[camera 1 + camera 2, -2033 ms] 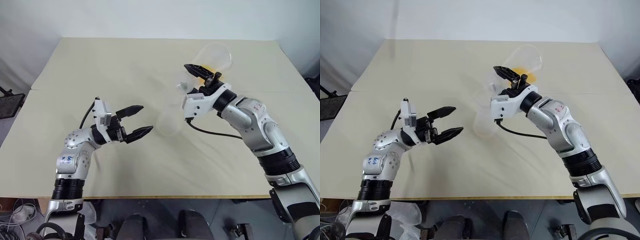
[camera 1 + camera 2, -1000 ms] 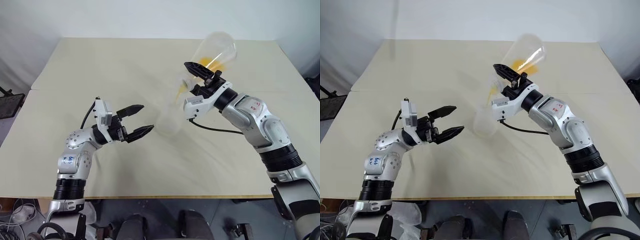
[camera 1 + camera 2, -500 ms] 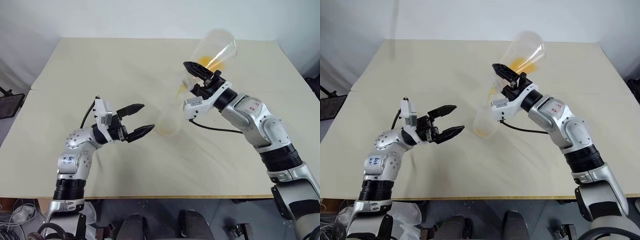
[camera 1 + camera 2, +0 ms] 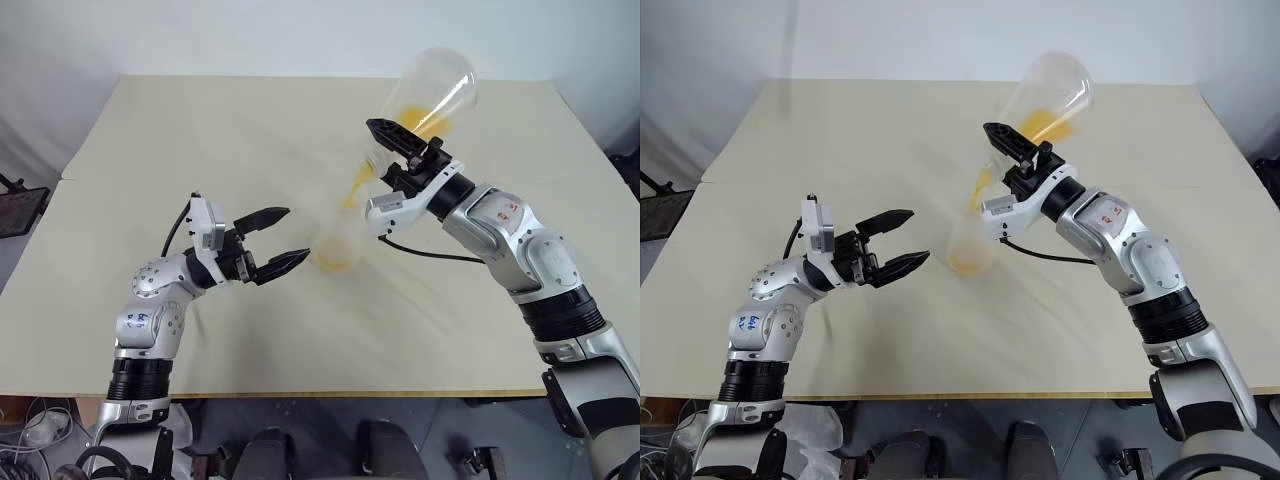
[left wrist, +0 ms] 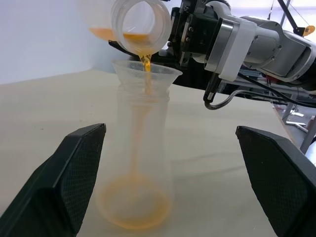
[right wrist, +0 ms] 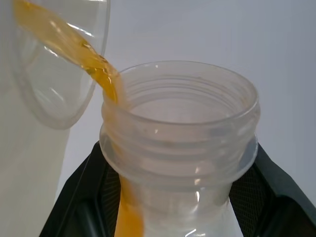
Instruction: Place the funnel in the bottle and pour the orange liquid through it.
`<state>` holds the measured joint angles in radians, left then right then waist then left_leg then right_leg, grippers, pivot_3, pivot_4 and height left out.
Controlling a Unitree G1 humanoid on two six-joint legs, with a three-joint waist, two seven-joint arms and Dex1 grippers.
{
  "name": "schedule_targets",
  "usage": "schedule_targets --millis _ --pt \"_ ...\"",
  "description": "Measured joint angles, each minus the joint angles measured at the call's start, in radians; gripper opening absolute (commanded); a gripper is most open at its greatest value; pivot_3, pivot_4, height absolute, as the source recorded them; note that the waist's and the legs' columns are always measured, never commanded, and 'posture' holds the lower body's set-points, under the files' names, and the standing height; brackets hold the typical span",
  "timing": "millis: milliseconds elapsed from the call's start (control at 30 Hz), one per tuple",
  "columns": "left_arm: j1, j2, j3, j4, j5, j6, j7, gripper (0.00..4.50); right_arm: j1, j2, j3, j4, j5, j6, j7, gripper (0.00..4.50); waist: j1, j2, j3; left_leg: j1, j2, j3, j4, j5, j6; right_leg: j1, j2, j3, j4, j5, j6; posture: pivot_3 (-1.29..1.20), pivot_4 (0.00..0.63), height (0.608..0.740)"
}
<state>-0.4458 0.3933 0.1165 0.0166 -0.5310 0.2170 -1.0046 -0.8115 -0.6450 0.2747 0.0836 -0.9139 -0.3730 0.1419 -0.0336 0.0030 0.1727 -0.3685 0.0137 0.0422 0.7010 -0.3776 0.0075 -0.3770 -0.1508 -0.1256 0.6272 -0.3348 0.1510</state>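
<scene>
Left wrist view showed the right end effector [image 4: 392, 152] clamping the tilted bottle [image 4: 428, 93], orange liquid [image 5: 146, 62] streaming into the funnel [image 5: 147, 74]; left end effector [image 4: 281, 240] gaped wide.

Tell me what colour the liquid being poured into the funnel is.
Translucent yellow-orange liquid, clearest in the left wrist view, streaming into the funnel.
</scene>
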Motion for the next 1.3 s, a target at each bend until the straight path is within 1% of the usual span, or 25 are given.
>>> schedule_targets --millis 1300 --pt "0.0 -0.026 0.001 0.0 -0.002 -0.03 0.007 4.5 -0.012 -0.014 0.002 0.021 -0.065 -0.041 -0.062 2.47 -0.001 0.0 0.0 0.0 0.0 0.0 0.0 0.0 0.0 0.0 0.0 0.0 0.0 0.0 0.0 0.0 0.15 0.74"
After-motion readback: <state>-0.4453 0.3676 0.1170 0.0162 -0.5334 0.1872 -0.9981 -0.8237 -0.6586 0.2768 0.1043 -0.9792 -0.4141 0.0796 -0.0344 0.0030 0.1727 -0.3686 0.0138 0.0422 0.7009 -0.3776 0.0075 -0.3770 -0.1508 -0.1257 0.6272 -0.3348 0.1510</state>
